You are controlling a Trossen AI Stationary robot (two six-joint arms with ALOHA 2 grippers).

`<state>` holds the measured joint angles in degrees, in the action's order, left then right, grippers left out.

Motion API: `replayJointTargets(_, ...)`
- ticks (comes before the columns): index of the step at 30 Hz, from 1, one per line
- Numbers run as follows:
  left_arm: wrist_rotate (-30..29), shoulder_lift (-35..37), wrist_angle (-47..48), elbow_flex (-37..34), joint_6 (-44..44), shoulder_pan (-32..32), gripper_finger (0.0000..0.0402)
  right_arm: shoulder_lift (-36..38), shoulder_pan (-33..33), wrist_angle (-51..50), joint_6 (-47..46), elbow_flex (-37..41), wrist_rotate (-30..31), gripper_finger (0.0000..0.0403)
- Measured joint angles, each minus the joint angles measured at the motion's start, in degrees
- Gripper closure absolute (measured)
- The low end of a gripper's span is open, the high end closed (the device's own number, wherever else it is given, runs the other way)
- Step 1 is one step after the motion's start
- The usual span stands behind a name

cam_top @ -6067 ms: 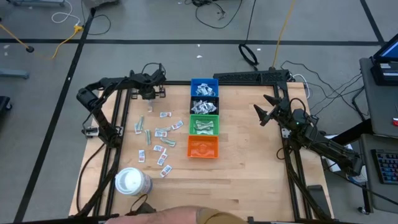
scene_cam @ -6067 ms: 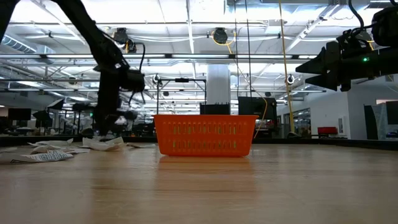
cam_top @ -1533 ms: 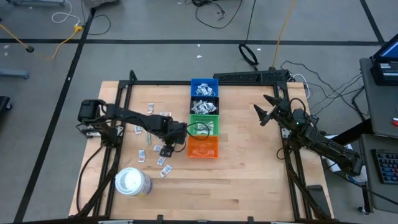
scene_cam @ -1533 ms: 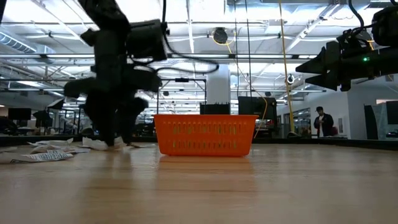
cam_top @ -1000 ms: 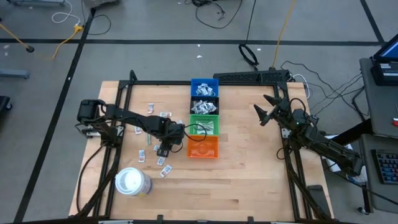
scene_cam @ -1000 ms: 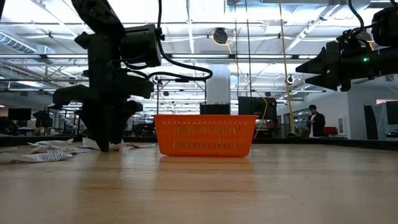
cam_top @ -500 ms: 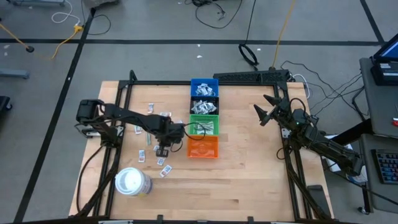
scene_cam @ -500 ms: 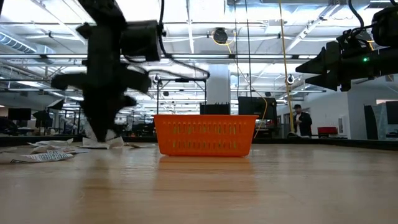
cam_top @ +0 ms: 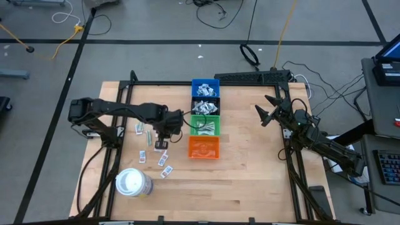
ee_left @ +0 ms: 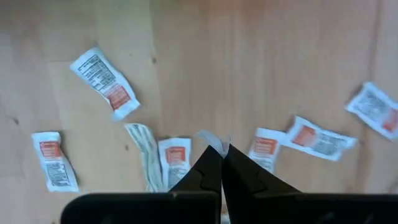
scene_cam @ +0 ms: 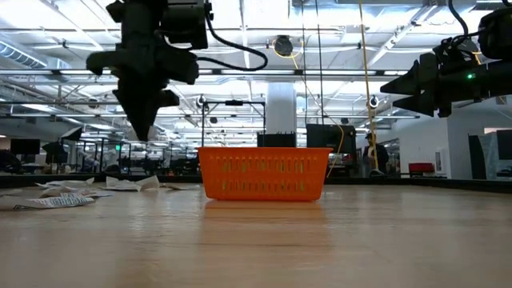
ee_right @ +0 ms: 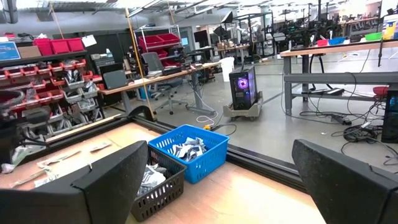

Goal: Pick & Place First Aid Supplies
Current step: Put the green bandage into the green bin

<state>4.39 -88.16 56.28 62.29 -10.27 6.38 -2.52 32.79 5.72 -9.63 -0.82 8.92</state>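
Above scattered packets (ee_left: pixel 102 83), left claw (ee_left: pixel 221 151) pinched.

1. White packets (ee_left: pixel 104 83) with black print and orange-red patches lie on the light wooden table (cam_top: pixel 250 169).
2. A pale green-grey wrapper (ee_left: pixel 143 163) lies among them.
3. Blue bin (cam_top: pixel 205 87), black bin (cam_top: pixel 205 107), green bin (cam_top: pixel 205 125), orange bin (cam_top: pixel 204 148).
4. White tub (cam_top: pixel 133 183).

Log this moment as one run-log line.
left claw: shut on packet, raised above loose packets | right claw: open, idle, table's right | bins: untouched
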Motion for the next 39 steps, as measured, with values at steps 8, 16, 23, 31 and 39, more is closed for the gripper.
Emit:
replayJointTargets(8,0.17,-8.2,4.3,13.2,0.05,2.47,0.04,0.0,-0.01,0.02,0.0,-0.02,0.01,0.0009)
replayJointTargets(16,0.51,-20.7,9.15,31.56,1.22,4.38,0.0401,-0.01,-0.01,0.02,0.0,-0.01,0.0,0.0009)
replayJointTargets(23,1.16,-30.51,14.57,48.59,-2.15,4.54,0.0401,0.0,-0.01,0.01,0.0,-0.02,0.0,0.0009)
replayJointTargets(31,1.11,-36.58,12.47,52.36,-2.77,4.71,0.0401,0.0,0.0,0.02,0.0,0.0,0.01,0.0009)
replayJointTargets(39,-2.58,-42.57,9.61,52.36,-2.57,4.71,0.0401,-0.02,-0.01,0.0,0.0,-0.01,0.01,0.0009)
